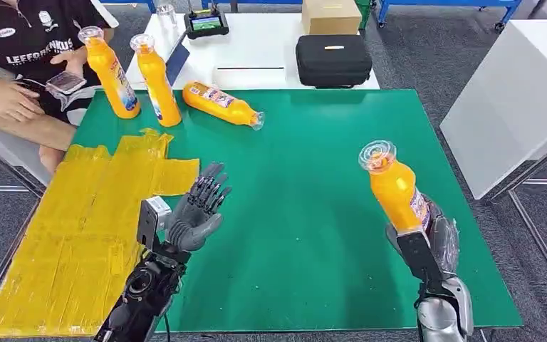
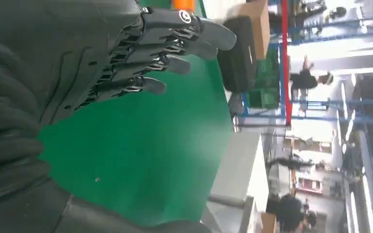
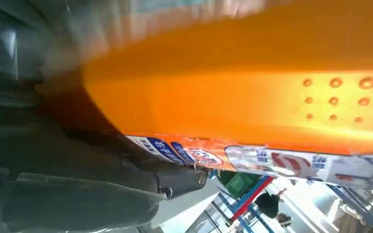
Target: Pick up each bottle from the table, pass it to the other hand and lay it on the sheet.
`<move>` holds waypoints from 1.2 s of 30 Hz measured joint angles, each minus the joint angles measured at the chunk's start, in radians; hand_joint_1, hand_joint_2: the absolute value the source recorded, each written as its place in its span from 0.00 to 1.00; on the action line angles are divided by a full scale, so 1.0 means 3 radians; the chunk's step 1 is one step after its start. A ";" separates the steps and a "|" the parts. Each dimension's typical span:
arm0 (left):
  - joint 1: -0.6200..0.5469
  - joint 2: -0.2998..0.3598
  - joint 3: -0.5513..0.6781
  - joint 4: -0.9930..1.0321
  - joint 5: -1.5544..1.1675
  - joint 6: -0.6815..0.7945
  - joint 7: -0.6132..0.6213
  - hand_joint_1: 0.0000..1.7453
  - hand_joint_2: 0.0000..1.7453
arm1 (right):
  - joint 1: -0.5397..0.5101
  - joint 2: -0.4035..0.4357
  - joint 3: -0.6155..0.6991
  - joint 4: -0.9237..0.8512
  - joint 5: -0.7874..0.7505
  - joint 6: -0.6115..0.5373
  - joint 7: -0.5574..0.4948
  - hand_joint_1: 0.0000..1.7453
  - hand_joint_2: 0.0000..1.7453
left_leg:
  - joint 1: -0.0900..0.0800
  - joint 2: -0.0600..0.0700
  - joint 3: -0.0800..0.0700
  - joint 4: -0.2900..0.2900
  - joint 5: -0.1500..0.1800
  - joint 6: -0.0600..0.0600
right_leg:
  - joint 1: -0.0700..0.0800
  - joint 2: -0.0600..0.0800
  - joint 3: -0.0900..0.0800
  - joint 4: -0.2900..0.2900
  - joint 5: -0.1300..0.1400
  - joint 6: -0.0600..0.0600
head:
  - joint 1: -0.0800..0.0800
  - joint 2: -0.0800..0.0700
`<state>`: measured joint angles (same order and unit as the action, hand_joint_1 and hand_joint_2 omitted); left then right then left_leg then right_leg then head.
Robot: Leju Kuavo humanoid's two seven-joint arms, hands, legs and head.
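An orange bottle (image 1: 393,187) is gripped upright by the right robot hand (image 1: 434,239) above the worktop's (image 1: 306,214) right edge; its dimpled side and printed label are seen close in the right wrist view, which the head view leaves small. The left robot hand (image 1: 198,208) is held empty with fingers (image 2: 175,46) spread, beside the yellow sheet (image 1: 78,235) covering the left edge. Two standing bottles (image 1: 158,82) and a lying bottle (image 1: 221,104) are seen at the far left corner, well apart from both hands.
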<state>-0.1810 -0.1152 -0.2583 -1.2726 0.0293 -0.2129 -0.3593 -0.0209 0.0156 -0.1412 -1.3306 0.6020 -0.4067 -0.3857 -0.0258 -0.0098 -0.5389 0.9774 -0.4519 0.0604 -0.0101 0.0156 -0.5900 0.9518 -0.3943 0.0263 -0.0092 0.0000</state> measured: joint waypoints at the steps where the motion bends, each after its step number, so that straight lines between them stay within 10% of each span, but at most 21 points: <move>1: 0.0000 0.0006 -0.0003 -0.0001 0.0004 -0.0005 0.0000 0.00 1.00 | -0.0010 0.0004 0.0009 0.0005 -0.0014 0.0000 0.0000 1.00 1.00 | 0.0000 0.0001 0.0000 0.0000 0.0000 0.0000 | 0.0000 0.0000 0.0000 0.0000 0.0000 0.0000 | 0.0001 0.0000; 17: -0.0171 0.0013 -0.0165 -0.0079 0.0342 -0.0208 0.0196 0.00 1.00 | -0.0527 0.0169 0.0802 0.0351 -0.0394 0.0265 -0.0114 1.00 1.00 | 0.0000 0.0002 -0.0001 0.0000 0.0006 -0.0005 | 0.0000 0.0001 -0.0004 0.0006 0.0000 0.0000 | 0.0001 0.0000; 36: -0.0101 -0.0003 -0.0371 -0.0309 -0.0848 0.1132 0.0046 0.00 1.00 | -0.0751 0.0369 0.1738 0.0547 -0.0566 0.0369 -0.0089 1.00 1.00 | 0.0000 -0.0002 -0.0007 0.0000 0.0006 -0.0005 | -0.0002 0.0000 -0.0010 0.0007 0.0000 0.0000 | 0.0001 0.0000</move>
<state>-0.2114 -0.1160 -0.3696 -1.3653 -0.2251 0.1267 -0.3456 -0.2463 0.1263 0.3803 -1.1666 0.4322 -0.2960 -0.4124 -0.0259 -0.0103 -0.5410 0.9774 -0.4501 0.0589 -0.0107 0.0156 -0.5930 0.9539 -0.3944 0.0262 -0.0088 0.0000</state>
